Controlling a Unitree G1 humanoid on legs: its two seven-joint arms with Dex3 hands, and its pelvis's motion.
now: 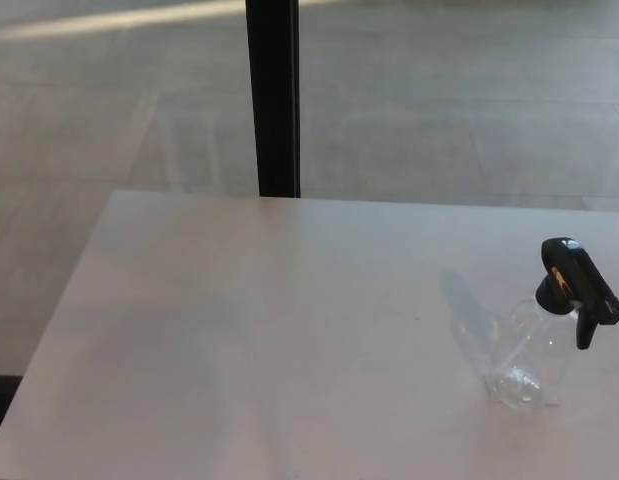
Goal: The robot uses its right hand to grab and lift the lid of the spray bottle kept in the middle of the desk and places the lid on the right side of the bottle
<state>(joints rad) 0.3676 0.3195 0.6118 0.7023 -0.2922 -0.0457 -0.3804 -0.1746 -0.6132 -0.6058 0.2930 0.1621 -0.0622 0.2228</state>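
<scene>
A clear plastic spray bottle [534,355] stands upright on the white desk [269,330], toward its right side. Its black trigger-spray lid [577,285] sits on top of the bottle, with the nozzle pointing right and down. A faint shadow of the bottle falls on the desk to its left. Neither of my hands shows in the head view.
A black vertical post [273,95] rises behind the desk's far edge. Grey tiled floor [439,110] lies beyond the desk. The desk's left edge runs diagonally down toward the bottom left corner.
</scene>
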